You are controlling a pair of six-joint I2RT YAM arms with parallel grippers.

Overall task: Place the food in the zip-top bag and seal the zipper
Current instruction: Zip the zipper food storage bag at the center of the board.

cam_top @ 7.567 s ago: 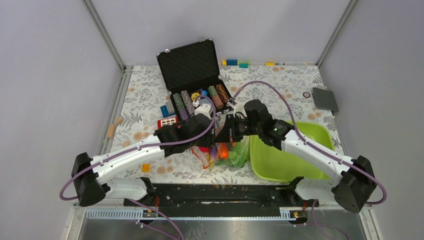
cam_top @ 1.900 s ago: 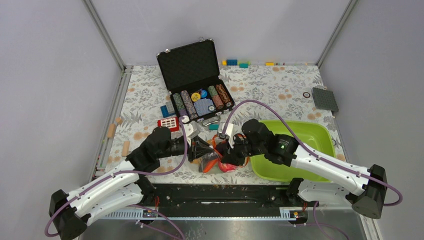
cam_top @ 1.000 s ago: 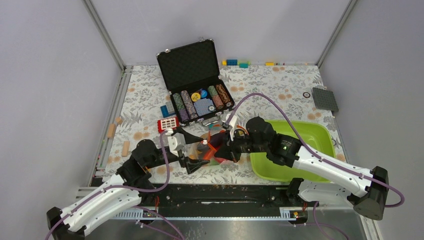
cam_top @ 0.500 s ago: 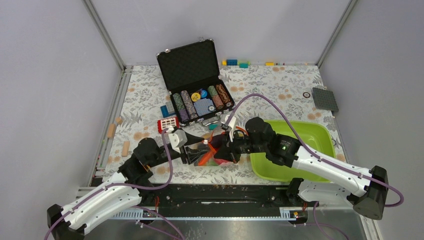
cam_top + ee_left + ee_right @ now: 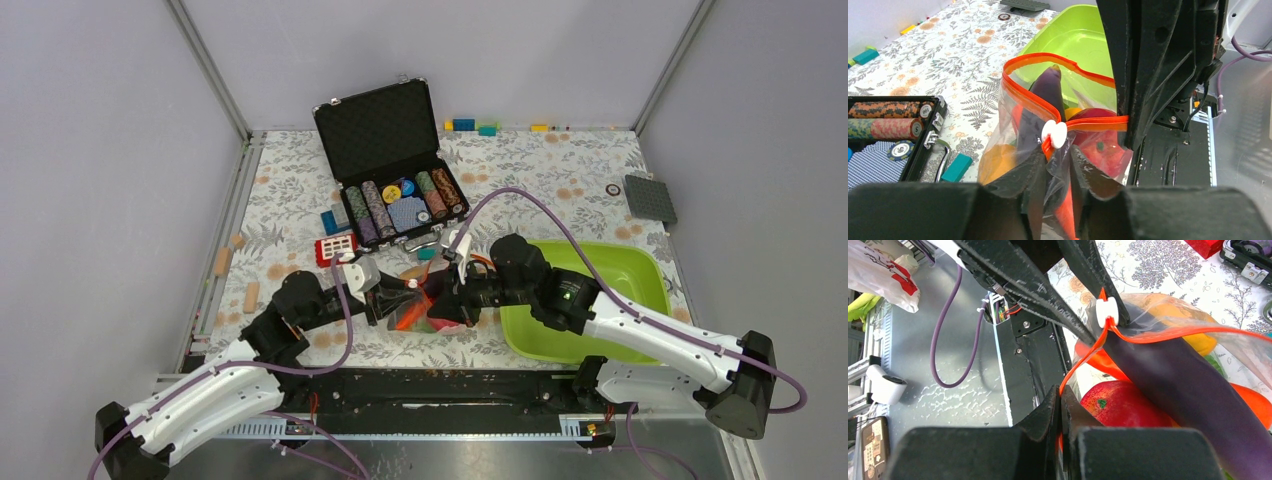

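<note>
Bag [image 5: 425, 312] between hands | tray [image 5: 640, 275] right | chip case [image 5: 390, 150] behind

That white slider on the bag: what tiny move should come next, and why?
Probably the left hand should draw the white slider along the zipper, since the mouth gapes around the eggplant while the right hand pinches the strip.
</note>
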